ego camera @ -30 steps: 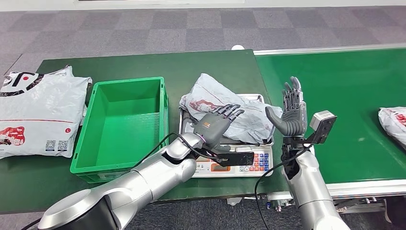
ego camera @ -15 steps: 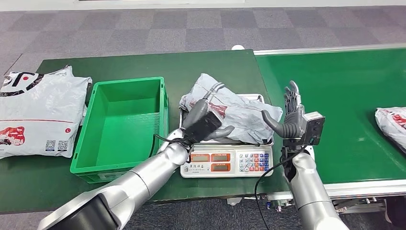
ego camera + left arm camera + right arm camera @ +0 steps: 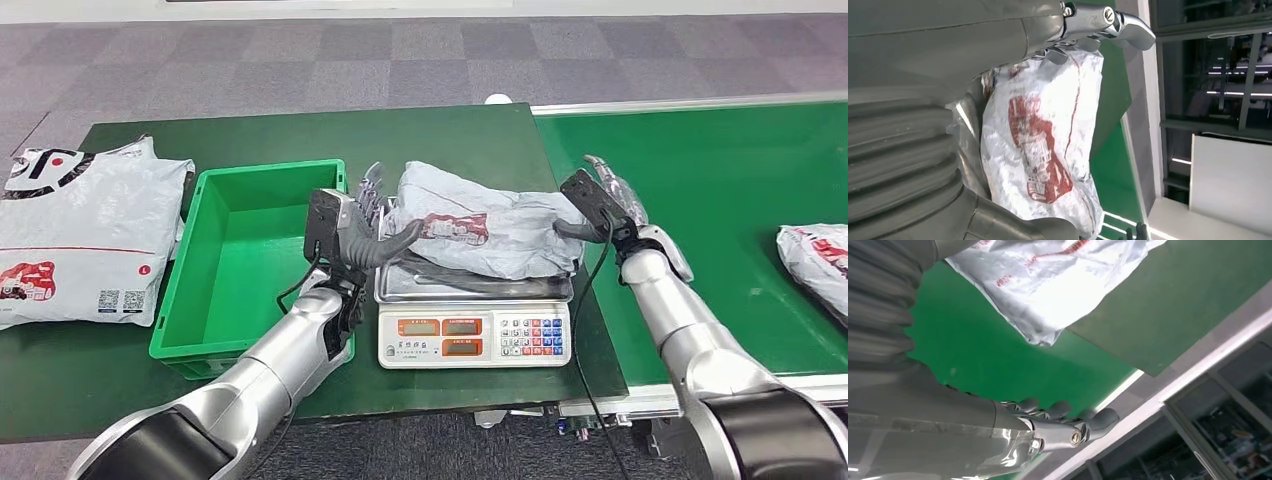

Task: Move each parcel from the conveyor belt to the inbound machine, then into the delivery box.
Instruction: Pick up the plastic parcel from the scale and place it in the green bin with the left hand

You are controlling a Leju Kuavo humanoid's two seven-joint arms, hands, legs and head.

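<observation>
Spanning grey carpet tiles, a dark green table point(image 3: 300, 140) meets a bright green conveyor belt point(image 3: 720, 180). A smooth plastic green crate point(image 3: 250, 260) sits left of the steel-topped scale point(image 3: 473, 330), which carries a crinkled grey parcel point(image 3: 480, 230). The left hand point(image 3: 365, 225) and right hand point(image 3: 600, 205) press its opposite ends, fingers spread. Another parcel point(image 3: 815, 260) lies on the belt.

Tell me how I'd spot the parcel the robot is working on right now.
Find the dark green table, then the weighing scale with coloured keys beside the green crate. The crumpled grey parcel with red print lies on the scale's tray, between both robot hands, unlike the flat parcels elsewhere.
</observation>
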